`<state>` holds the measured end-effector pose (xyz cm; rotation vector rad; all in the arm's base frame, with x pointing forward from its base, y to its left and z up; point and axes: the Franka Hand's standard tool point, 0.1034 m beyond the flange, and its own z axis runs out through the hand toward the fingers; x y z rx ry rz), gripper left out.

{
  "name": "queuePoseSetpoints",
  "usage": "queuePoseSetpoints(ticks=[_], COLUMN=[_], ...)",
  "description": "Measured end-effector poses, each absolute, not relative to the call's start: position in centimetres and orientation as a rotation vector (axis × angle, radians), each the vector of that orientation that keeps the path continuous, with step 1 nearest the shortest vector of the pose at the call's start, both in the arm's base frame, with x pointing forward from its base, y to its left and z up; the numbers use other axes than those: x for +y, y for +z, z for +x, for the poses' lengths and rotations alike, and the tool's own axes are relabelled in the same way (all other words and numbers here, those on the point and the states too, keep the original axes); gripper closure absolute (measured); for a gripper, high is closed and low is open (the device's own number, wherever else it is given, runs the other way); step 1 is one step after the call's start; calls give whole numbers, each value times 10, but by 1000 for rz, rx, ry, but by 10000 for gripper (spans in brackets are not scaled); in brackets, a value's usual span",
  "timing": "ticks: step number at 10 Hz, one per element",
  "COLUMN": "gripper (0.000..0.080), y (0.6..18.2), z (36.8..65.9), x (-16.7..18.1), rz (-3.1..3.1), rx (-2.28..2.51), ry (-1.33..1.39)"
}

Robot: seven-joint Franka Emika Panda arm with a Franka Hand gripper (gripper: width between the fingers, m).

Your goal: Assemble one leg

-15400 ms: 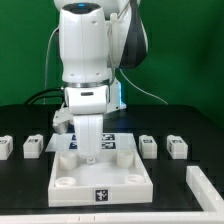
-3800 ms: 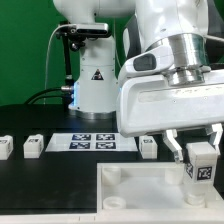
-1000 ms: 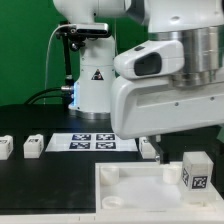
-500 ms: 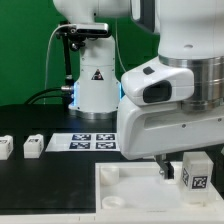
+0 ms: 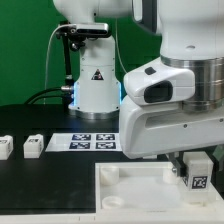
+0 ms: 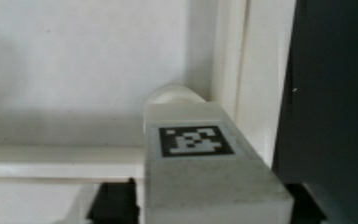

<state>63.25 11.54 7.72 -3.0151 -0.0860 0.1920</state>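
Note:
My gripper [image 5: 192,166] is closing on a leg [image 5: 197,178], a small white block whose black-and-white tag faces the camera. The leg stands upright at the large flat white part [image 5: 128,188], at its corner on the exterior view's right. Whether the leg's lower end sits in a socket is hidden. In the wrist view the leg [image 6: 197,140] runs between my two dark fingers [image 6: 115,205], tag up, over the flat part's rim [image 6: 229,60]. My gripper [image 6: 211,203] is closing on it from both sides.
Two more legs [image 5: 5,147] [image 5: 33,146] lie on the black table at the exterior view's left. The marker board [image 5: 95,142] lies behind the flat part. The arm's base [image 5: 92,80] stands at the back. My arm hides the right side.
My gripper has moved up and across to the flat part's corner. The two loose legs at the left have not moved.

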Motion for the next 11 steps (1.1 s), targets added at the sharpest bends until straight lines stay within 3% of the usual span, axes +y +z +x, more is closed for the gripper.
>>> queuePoseSetpoints(ticks=[1,5,8,11], gripper=[504,504,502,502], y=[77,76,75,75], z=[632,625,624,624], x=[115,117,120,119], rz=[-3022,-2933,-2532,-2314], rx=[47,901,1630,1872], ry=[200,138,59,74])
